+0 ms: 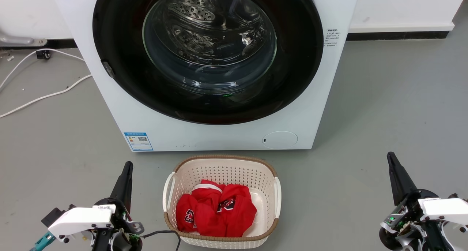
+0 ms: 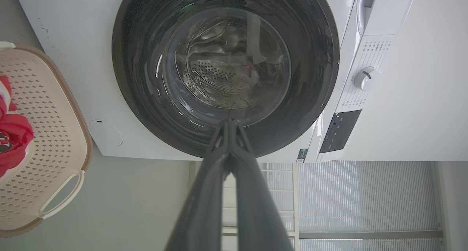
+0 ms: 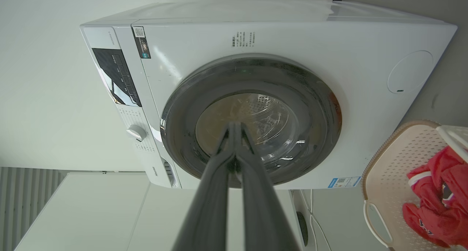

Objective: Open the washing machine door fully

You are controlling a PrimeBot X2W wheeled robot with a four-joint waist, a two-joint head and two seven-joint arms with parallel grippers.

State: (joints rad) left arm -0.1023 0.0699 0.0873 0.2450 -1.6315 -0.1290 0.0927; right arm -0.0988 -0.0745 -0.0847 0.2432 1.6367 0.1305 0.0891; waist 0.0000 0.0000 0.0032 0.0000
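Presently shut, the door looks rigid and slick-faced, best hooked at its left-edge notch; left tool and right tool sit pinched together, empty.

Grey floor meets white wall, black skirting.

The washing machine across the top of the head view is white. Its door is a glossy black ring around clear glass, with a perforated silver drum behind. A blue sticker marks its lower left. Bottom centre, the cream laundry basket, brown-rimmed and dotted with holes, holds red jerseys trimmed white. The floor is grey.
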